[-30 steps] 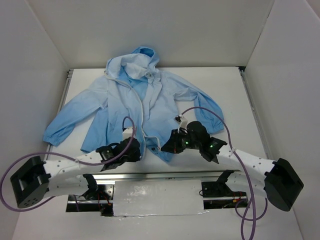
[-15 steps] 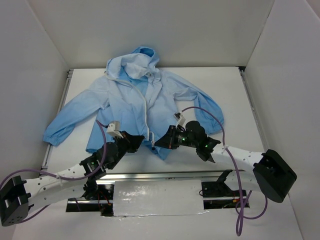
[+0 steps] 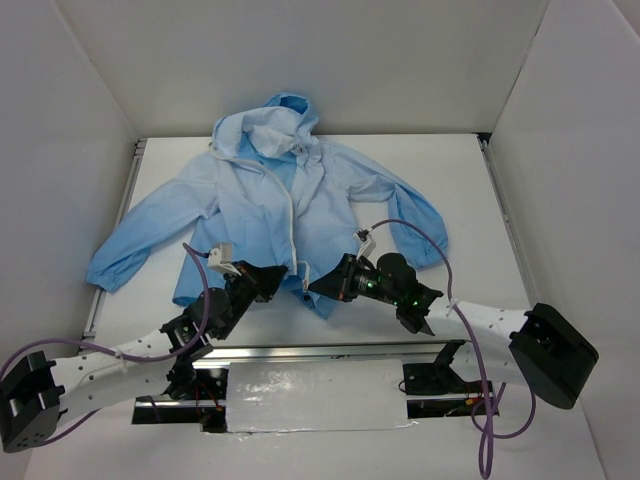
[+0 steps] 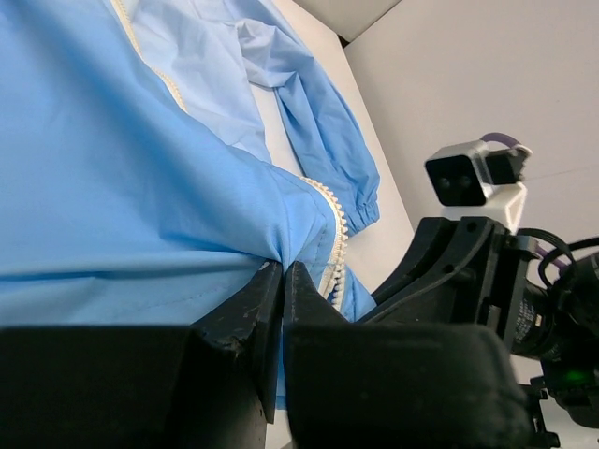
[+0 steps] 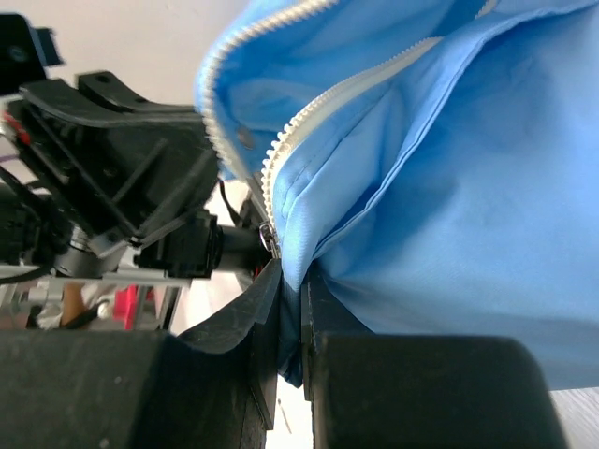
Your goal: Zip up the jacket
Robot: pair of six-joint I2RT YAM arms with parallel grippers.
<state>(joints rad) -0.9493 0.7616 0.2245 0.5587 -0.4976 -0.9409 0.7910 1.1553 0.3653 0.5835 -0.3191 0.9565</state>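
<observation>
The light-blue hooded jacket (image 3: pixel 290 200) lies spread on the white table, hood at the far side, front open along its white zipper (image 3: pixel 293 225). My left gripper (image 3: pixel 272 281) is shut on the hem of the left front panel (image 4: pixel 168 215), next to the zipper teeth (image 4: pixel 335 245). My right gripper (image 3: pixel 322 286) is shut on the hem of the right front panel (image 5: pixel 449 187), just beside the zipper's lower end and its metal slider (image 5: pixel 270 241). Both grippers face each other at the jacket's bottom edge, close together.
White walls close in the table on the left, back and right. The table's near edge with a metal rail (image 3: pixel 300 350) runs just below the grippers. The jacket's sleeves reach out to the left (image 3: pixel 130 245) and right (image 3: pixel 415 215).
My left arm has risen, its gripper now at the left hem beside the zipper. My right gripper has edged slightly left. The jacket's lower front has been lifted off the table.
</observation>
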